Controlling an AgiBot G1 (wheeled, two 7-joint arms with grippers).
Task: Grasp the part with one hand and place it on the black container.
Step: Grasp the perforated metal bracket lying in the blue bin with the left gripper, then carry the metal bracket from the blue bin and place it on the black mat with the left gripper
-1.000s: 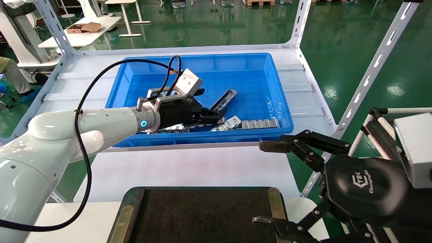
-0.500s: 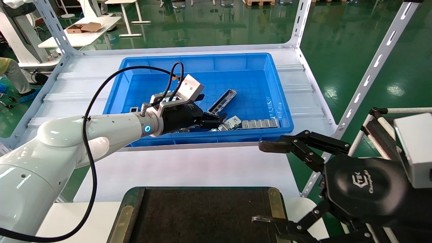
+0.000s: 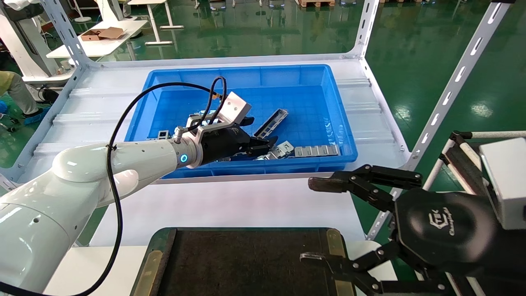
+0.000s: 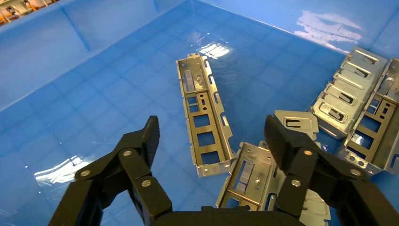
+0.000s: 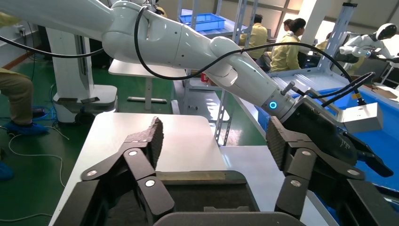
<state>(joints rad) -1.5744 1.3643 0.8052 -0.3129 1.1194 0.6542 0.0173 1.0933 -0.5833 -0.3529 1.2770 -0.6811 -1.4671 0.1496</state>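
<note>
The part (image 4: 204, 123), a slim silver channel with rectangular cut-outs, lies flat on the floor of the blue bin (image 4: 70, 42). It also shows in the head view (image 3: 272, 121). My left gripper (image 4: 213, 129) is open and empty just above the part's near end, one finger on each side, not touching. In the head view the left gripper (image 3: 263, 146) is inside the bin near its front wall. The black container (image 3: 246, 263) lies at the near table edge. My right gripper (image 3: 316, 222) hangs open and empty by the container's right rim, also in the right wrist view (image 5: 215, 131).
Shorter, wider grey multi-cell pieces (image 4: 346, 92) lie beside the part, one (image 4: 256, 179) under my left palm; in the head view they lie along the front wall (image 3: 316, 151). The blue bin (image 3: 246, 70) sits on a white shelf with slotted posts (image 3: 452, 86). Container's brass strip (image 5: 188, 175).
My left arm has lowered deeper into the bin, and its gripper stays near the part's near end. My right gripper has closed slightly.
</note>
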